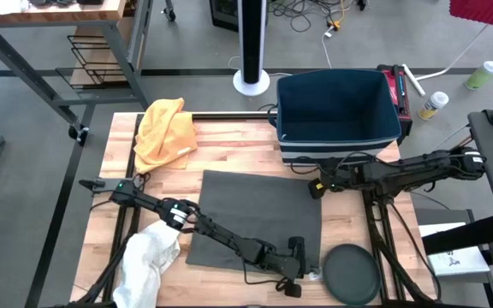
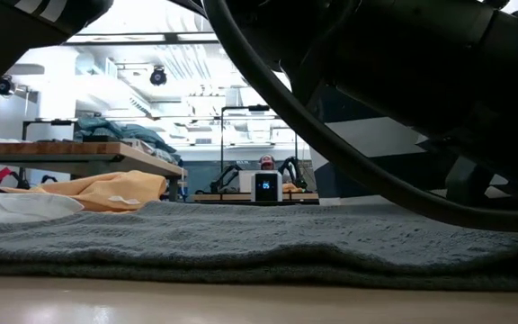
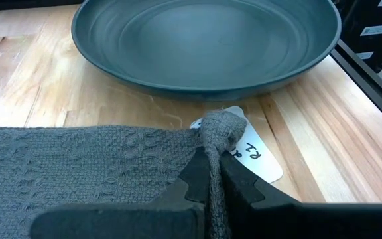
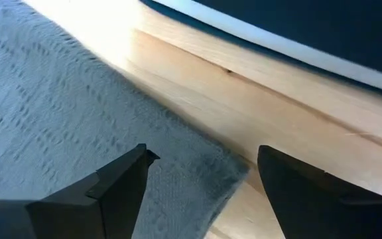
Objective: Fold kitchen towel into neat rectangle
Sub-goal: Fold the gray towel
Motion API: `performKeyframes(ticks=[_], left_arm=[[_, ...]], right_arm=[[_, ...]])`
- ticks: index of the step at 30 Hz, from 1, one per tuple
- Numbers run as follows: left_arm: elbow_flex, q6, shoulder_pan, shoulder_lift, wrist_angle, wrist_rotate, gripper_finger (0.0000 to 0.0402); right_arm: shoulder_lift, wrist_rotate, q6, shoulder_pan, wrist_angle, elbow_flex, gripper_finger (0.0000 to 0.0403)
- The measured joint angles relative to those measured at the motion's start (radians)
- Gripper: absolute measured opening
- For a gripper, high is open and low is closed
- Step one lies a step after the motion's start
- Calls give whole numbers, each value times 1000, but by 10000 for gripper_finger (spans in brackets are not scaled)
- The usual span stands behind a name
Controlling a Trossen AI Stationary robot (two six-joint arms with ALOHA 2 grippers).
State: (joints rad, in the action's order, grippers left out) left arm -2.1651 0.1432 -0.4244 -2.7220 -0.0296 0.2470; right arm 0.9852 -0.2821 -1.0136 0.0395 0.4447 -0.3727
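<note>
The dark grey kitchen towel (image 1: 259,218) lies spread flat on the wooden table. My left gripper (image 3: 211,162) is at the towel's near right corner (image 1: 302,255), shut on it, just beside a dark plate. My right gripper (image 4: 204,159) hovers open at the towel's far right corner (image 4: 224,166), one finger on either side of it, close to the blue bin. In the low view the towel (image 2: 259,243) shows as a flat grey band across the table. My left gripper pinches the towel's near right corner (image 3: 216,133) between its two fingers. The fingers slant down from the table's left. The corner is bunched into a small knob that sticks out past the fingertips, over a white tag (image 3: 254,156), while the towel behind it lies on the table.
A dark round plate (image 1: 352,274) sits at the near right, right next to my left gripper. A blue bin (image 1: 336,107) stands at the far right edge. A yellow cloth (image 1: 165,128) lies at the far left and a white cloth (image 1: 148,257) at the near left.
</note>
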Motion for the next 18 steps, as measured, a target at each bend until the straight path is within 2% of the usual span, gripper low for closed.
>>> performKeyframes(ticks=[3,11,18], left_arm=[[0,0,0,0,0,2,6],[0,3,-3,0,3,3,6],[1,0,-4,0,3,3,6]], right_arm=[[27,-2,-35,0,-45,13,280],[14,3,-35,-3,53,14,267],[36,23,-46,-2,-8,52,256]])
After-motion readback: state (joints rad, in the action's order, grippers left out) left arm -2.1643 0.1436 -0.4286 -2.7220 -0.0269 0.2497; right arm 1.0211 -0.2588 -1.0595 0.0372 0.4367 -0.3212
